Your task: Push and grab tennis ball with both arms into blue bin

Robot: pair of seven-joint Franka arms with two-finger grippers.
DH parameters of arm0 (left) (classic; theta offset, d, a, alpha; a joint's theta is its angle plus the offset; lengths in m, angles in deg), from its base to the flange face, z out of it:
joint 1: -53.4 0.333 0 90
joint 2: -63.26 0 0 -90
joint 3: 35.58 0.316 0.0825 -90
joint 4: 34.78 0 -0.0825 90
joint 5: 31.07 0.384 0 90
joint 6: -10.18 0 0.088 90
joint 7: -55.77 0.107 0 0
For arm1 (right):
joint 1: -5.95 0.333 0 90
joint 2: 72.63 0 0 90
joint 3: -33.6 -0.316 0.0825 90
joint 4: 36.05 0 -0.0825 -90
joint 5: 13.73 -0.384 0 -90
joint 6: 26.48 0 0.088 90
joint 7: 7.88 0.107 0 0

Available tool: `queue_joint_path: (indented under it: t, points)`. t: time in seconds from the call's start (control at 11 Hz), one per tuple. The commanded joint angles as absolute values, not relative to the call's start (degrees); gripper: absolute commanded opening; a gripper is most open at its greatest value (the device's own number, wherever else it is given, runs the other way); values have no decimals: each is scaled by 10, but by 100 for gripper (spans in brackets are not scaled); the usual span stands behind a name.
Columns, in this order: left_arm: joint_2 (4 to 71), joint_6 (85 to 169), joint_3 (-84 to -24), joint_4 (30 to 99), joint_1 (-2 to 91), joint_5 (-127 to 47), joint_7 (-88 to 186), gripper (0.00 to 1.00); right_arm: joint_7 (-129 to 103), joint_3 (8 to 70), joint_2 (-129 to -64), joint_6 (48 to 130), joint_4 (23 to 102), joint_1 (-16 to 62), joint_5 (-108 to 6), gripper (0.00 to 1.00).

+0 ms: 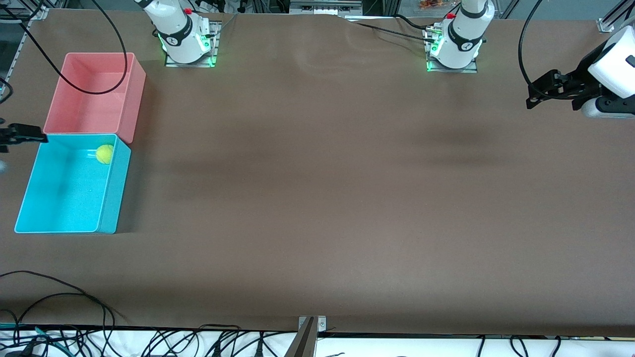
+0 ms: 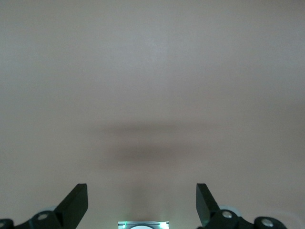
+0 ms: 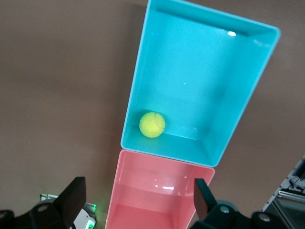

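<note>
The tennis ball (image 1: 104,153) (image 3: 152,124) lies inside the blue bin (image 1: 64,196) (image 3: 200,71), in the corner next to the pink bin. My right gripper (image 1: 22,134) (image 3: 138,202) hangs open and empty above the bins at the right arm's end of the table. In its wrist view the fingers (image 3: 71,198) frame the pink bin. My left gripper (image 1: 538,94) (image 2: 141,202) is up in the air over bare table at the left arm's end. It is open with nothing between its fingers (image 2: 76,202).
A pink bin (image 1: 94,94) (image 3: 157,200) stands empty against the blue bin, on the side toward the arm bases, with a black cable (image 1: 99,91) drooping over it. The brown table (image 1: 317,198) spreads between the arms. Loose cables (image 1: 59,297) lie along the edge nearest the front camera.
</note>
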State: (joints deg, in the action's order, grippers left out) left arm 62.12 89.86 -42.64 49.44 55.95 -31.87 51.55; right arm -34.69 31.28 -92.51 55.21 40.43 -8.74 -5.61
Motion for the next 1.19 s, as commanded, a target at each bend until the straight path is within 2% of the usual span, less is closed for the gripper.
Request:
queue_joint_path:
  t: [0.0, 0.18, 0.27, 0.46, 0.55, 0.64, 0.73, 0.82, 1.1]
  points:
    - [624, 888, -423, 470, 560, -327, 512, 100, -260, 310, -924, 489, 349, -86, -80, 100]
    - [625, 887, -423, 469, 562, -330, 512, 100, -219, 310, -904, 482, 350, -83, -110, 100]
    - [624, 886, -424, 469, 557, -329, 512, 100, -185, 302, -873, 499, 377, -84, -117, 100]
    - [624, 885, -424, 470, 557, -329, 512, 100, -112, 295, -777, 596, 516, -67, -122, 100]
    - [624, 885, -424, 470, 558, -329, 513, 100, -56, 308, -727, 655, 591, -25, -123, 100]
    - [624, 885, -424, 470, 558, -330, 514, 100, -12, 346, -703, 683, 624, 27, -122, 100]
    - [624, 885, -424, 470, 557, -330, 515, 100, 7, 387, -701, 687, 626, 77, -122, 100]
    - [624, 885, -424, 469, 557, -330, 515, 100, 8, 397, -698, 687, 624, 94, -123, 100]
    - [624, 885, -424, 468, 554, -330, 516, 100, 6, 396, -682, 688, 620, 95, -123, 100]
